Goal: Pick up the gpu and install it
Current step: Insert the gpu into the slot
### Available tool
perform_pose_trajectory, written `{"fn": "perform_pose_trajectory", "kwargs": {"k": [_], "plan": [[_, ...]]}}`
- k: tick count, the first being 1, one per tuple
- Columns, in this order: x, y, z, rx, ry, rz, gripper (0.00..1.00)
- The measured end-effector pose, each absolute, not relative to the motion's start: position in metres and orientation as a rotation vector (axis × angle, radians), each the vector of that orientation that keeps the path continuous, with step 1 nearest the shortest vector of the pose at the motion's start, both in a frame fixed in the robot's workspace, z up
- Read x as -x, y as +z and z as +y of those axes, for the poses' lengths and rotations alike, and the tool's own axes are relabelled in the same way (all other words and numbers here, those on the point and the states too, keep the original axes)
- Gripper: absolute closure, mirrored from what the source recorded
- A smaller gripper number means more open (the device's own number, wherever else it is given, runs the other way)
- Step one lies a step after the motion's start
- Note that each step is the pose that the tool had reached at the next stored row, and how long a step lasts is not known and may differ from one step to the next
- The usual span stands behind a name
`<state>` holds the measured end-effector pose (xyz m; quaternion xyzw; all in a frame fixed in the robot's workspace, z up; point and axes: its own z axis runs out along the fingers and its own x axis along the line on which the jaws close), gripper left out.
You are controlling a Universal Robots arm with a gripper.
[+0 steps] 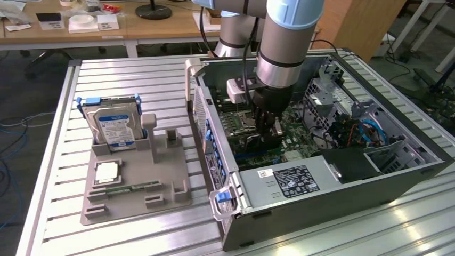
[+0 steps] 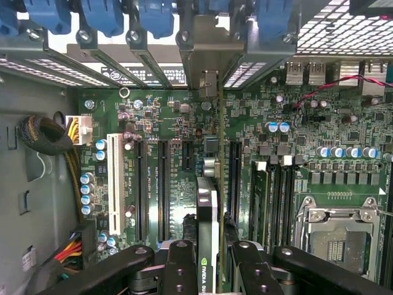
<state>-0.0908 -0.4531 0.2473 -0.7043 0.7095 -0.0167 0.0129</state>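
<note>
- Nearest the wrist camera, the black fingers (image 2: 212,270) are clamped on the gpu (image 2: 207,227), one pad on each flat side; the card stands on edge between them.
- The card runs away from the fingers toward its silver bracket (image 2: 209,83) at the case's rear slot openings, over the green motherboard (image 2: 295,135).
- In the exterior view the gripper (image 1: 269,130) reaches down into the open computer case (image 1: 370,176), the card low at its 6 o'clock.
- On the counter (image 1: 142,80), a grey holder tray (image 1: 135,192) carries the hard drive (image 1: 114,125) at the case's 9 o'clock.
</note>
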Motion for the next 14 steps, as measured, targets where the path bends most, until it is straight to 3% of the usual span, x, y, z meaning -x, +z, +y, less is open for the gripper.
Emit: {"fn": "perform_pose_trajectory", "kwargs": {"k": [14], "plan": [[0.0913, 0.2467, -0.4530, 2.194, -0.052, 2.211, 0.73]]}}
